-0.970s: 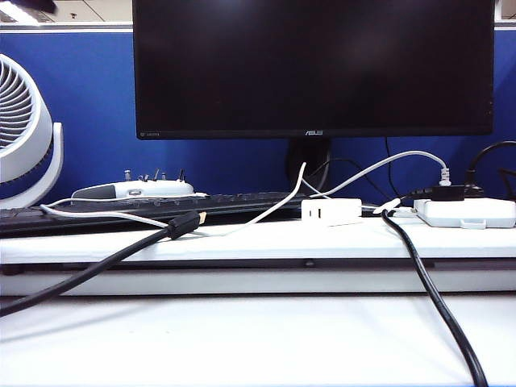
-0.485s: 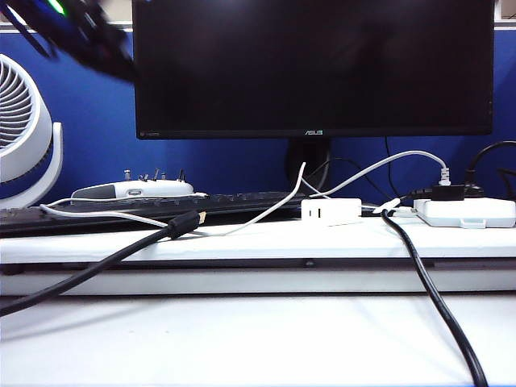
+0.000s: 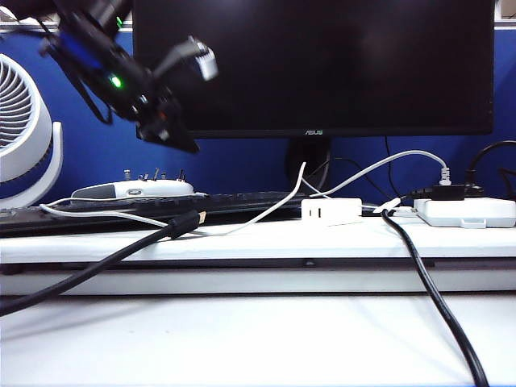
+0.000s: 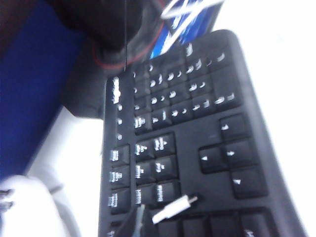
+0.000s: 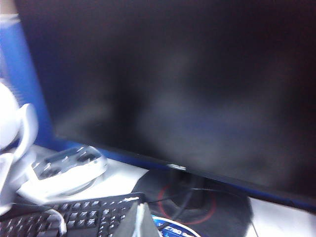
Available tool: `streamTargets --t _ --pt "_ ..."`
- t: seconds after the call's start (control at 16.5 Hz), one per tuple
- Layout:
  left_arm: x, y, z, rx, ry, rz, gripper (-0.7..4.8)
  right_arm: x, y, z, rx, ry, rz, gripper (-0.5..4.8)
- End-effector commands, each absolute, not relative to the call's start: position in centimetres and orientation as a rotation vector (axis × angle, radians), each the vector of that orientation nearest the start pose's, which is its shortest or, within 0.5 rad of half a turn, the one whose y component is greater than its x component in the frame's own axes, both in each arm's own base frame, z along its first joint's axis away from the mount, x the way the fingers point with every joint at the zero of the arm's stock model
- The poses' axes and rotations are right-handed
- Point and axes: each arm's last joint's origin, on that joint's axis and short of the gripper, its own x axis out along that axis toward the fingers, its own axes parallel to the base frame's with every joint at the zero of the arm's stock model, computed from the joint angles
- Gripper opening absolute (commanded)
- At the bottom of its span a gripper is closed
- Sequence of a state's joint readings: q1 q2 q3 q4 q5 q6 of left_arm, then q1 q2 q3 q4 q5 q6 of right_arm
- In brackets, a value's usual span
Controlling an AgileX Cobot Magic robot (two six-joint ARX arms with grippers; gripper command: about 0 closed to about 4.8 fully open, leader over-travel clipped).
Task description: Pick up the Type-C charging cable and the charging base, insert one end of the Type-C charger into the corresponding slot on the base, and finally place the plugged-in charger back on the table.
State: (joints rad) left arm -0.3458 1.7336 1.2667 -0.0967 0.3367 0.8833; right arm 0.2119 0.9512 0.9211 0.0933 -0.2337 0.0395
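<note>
The charging base (image 3: 330,211) is a small white block on the raised ledge below the monitor. The thin white Type-C charging cable (image 3: 260,214) runs from beside it leftward over the keyboard. Its small white plug (image 4: 173,208) lies on the keys in the left wrist view. My left gripper (image 4: 139,218) hangs just above that plug, shut and empty; in the exterior view it (image 3: 184,143) is high at the left, well above the ledge. My right gripper (image 5: 141,217) is shut and empty, pointing at the monitor's dark screen. It is outside the exterior view.
A thick black cable with a gold plug (image 3: 187,222) crosses the ledge. A white power strip (image 3: 468,212) with a black cable (image 3: 435,298) and a greyish cable (image 3: 387,161) sits right. Black keyboard (image 4: 197,128), monitor (image 3: 314,64), fan (image 3: 20,129), white device (image 5: 66,168), white table (image 3: 242,339).
My left arm has swung into the exterior view from the upper left and come down and to the right. The cables and the base have not moved.
</note>
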Motion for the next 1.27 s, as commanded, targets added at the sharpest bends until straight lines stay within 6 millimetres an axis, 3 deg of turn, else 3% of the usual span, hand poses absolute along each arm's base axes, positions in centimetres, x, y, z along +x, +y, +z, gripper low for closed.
streamTargets --t 0.06,0.12,0.18,0.36,0.61,1.27 --pt "38.2 -14.7 25.2 0.833 0.269 -0.863 0.3 20.4 5.6 37.9 0.025 -0.071 0.476 -0.01" --pt "38.2 -14.8 25.4 0.834 0.277 -0.868 1.85 20.4 5.6 37.9 0.025 -0.069 0.476 -0.01" --pt "38.1 -14.9 25.5 0.86 0.276 -0.879 2.56 20.4 5.6 37.9 0.025 -0.069 0.476 -0.01" --pt "37.9 -14.8 26.0 1.012 0.294 -0.949 2.55 20.5 5.7 37.8 0.025 -0.066 0.476 -0.01" --pt "37.9 -14.8 26.2 1.073 0.265 -0.971 2.54 20.5 5.7 37.8 0.025 -0.068 0.483 -0.01" --pt "39.2 -15.1 22.7 1.071 0.376 -0.979 2.41 20.5 5.7 38.0 0.024 -0.092 0.493 -0.01"
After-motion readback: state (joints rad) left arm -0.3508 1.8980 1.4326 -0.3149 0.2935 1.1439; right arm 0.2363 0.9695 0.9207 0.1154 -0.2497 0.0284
